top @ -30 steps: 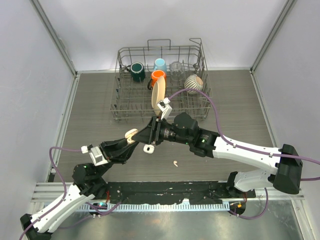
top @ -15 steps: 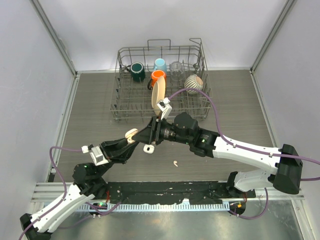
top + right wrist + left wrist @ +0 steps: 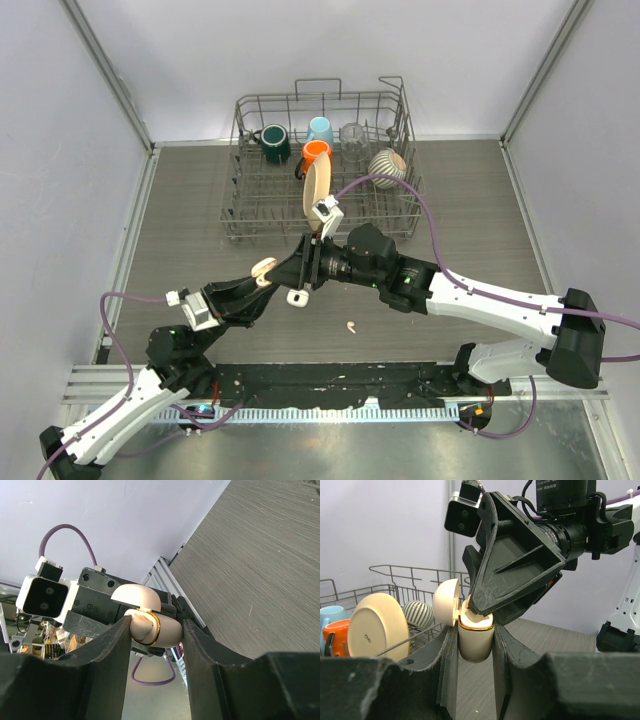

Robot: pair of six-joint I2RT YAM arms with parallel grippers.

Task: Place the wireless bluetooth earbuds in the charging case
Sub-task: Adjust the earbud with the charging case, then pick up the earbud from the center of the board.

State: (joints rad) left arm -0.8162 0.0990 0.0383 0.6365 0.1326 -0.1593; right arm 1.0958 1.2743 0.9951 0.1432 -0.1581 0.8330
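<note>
Almost nothing has moved since a second ago; both arms only shifted a tiny bit. On the brown-grey table (image 3: 480, 200) stands a wire dish rack (image 3: 260, 205) with mugs and a cream plate (image 3: 372, 630). The plate's back has tiny writing, too small to read. Above the table the two arms meet. The left gripper (image 3: 475, 630) is clenched tight on the charging case (image 3: 476, 647), with its two dark fingers pressed on both sides. The case is cream and round like an egg, with a gold ring at its mouth. Its lid (image 3: 446, 601) is tipped open to one side. The right gripper (image 3: 156, 627) has its tips at the open mouth, fingers a little apart. A pale earbud (image 3: 140, 626) shows in that mouth, but I cannot tell if the right fingers pinch it. One more white earbud (image 3: 350, 326) lies on the table near the right arm, well apart from the case.
</note>
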